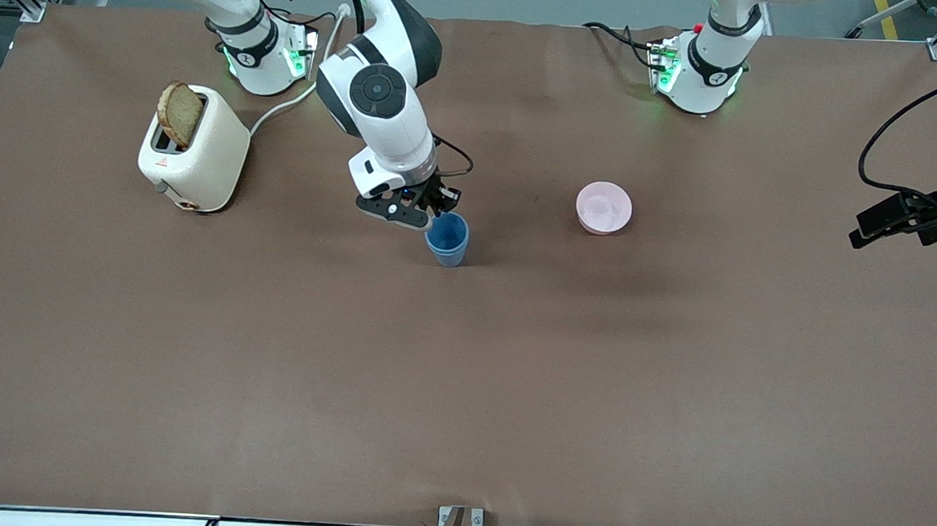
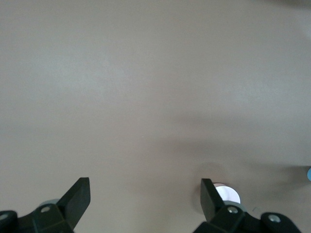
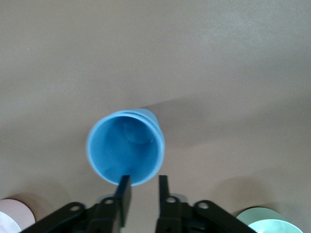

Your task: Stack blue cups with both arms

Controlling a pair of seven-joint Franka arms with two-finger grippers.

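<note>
The blue cups (image 1: 447, 239) stand as one stack mid-table, between the toaster and the pink bowl. In the right wrist view the stack (image 3: 125, 148) shows two rims, one cup nested in the other. My right gripper (image 1: 431, 206) hangs just over the stack's rim on the side toward the arm bases. Its fingers (image 3: 125, 194) are a little apart with nothing between them; one fingertip overlaps the rim. My left gripper (image 1: 871, 228) waits at the left arm's end of the table. It is wide open and empty (image 2: 146, 194) over bare table.
A pink bowl (image 1: 604, 207) sits beside the stack toward the left arm's end. A pale green bowl (image 3: 265, 222) shows only in the right wrist view. A cream toaster (image 1: 193, 152) holding bread stands near the right arm's base. The brown table (image 1: 462, 391) stretches toward the front camera.
</note>
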